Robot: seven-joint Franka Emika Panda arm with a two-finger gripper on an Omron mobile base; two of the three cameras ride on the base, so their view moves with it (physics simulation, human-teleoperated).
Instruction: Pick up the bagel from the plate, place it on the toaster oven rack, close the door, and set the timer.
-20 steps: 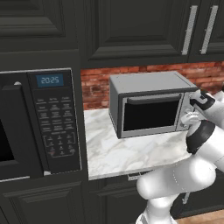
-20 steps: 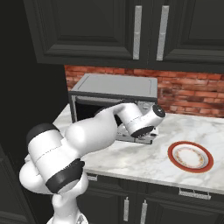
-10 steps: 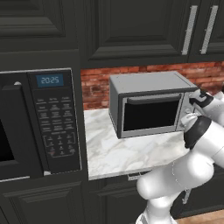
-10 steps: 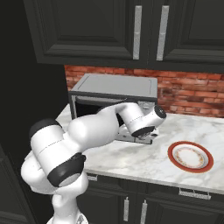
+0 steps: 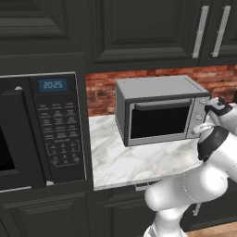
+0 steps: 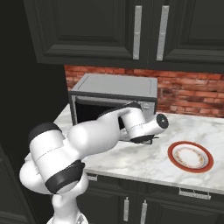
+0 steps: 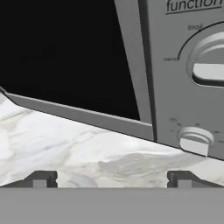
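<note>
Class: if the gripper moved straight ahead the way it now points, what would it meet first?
Probably the toaster oven front: the open gripper faces the lower right corner of its door, beside the bottom knob. Depth is unclear.

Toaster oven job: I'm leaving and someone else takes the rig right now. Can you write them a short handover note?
Gripper: open, holding nothing, low over the marble counter, facing the toaster oven's knob panel; bottom knob just ahead to the right of the fingertips.
Door: looks closed in the left base view.
Plate: on the counter right of the oven, no bagel on it. The bagel cannot be seen behind the dark glass, so I cannot confirm it is on the rack.
Done, apparently: bagel moved, door shut.
Left: set the timer knob.
</note>
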